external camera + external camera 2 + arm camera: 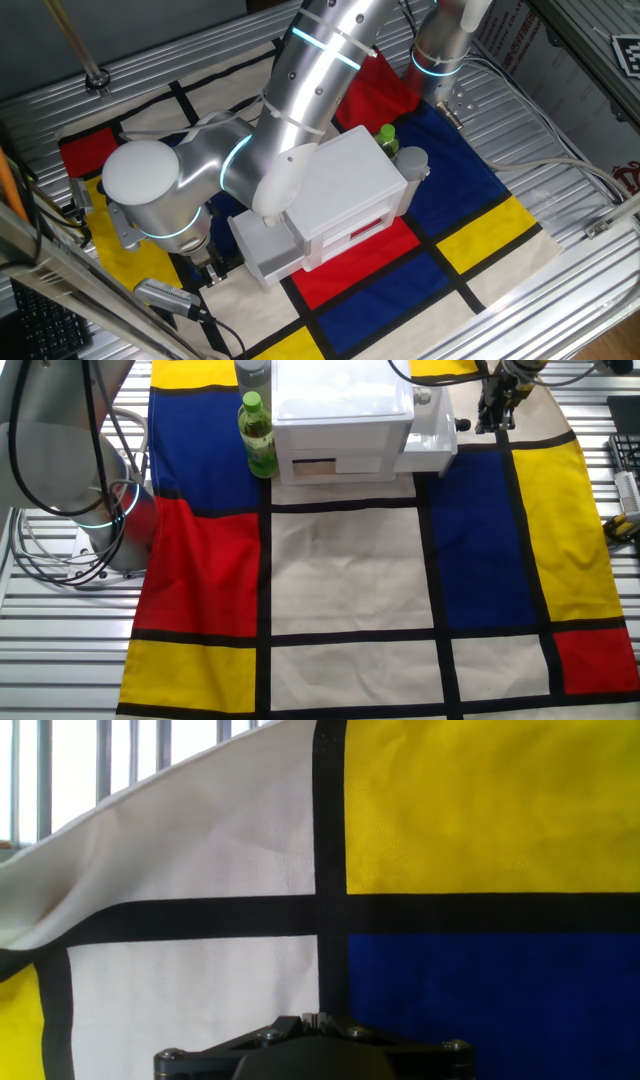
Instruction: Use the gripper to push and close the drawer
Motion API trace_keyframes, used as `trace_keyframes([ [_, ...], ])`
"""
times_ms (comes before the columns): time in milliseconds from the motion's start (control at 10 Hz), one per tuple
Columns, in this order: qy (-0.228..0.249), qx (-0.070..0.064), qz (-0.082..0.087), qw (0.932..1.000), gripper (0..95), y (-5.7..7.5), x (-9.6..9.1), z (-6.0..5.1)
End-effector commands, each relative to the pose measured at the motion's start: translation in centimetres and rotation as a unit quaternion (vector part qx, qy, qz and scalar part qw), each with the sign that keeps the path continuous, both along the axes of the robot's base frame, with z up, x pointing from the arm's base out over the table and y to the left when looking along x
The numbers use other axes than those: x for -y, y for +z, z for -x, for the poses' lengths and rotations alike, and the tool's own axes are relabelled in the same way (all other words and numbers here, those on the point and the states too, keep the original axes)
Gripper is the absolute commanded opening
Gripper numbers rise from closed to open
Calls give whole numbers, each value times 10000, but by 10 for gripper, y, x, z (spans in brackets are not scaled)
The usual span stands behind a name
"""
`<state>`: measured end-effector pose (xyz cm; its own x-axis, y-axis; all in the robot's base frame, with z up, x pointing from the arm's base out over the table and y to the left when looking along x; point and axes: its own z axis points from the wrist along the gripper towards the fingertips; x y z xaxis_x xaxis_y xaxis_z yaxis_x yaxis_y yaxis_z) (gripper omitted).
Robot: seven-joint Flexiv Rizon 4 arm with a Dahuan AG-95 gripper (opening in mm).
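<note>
We see the drawer (pixel 430 442) sticking out of the white cabinet (pixel 343 410) at top centre of the other fixed view, knob (pixel 462 426) facing frame-right. The gripper (pixel 493 412) hangs just right of that knob, a small gap btwn them, fingers pointing down at the cloth on the desk (pixel 60 660). In the hand view the fingers look pressed together, holding nothing. Drawer's slide axis runs left-right in frame, so we judge the push goes leftward.

One white cabinet (pixel 342 405) with one drawer (pixel 430 442), one green bottle (pixel 258 433) beside it, one robot arm (pixel 300 90).
</note>
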<state>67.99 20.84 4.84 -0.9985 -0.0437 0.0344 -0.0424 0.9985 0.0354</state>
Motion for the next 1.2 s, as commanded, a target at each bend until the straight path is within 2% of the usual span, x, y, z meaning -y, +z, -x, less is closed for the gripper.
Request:
trace_keyframes([
  [100, 23, 3, -2, 10000, 0, 0, 0, 0],
  [700, -55, -5, 74, 10000, 0, 0, 0, 0],
  [800, 101, 51, 152, 9998, 0, 0, 0, 0],
  [1200, 301, 60, 250, 9992, 0, 0, 0, 0],
])
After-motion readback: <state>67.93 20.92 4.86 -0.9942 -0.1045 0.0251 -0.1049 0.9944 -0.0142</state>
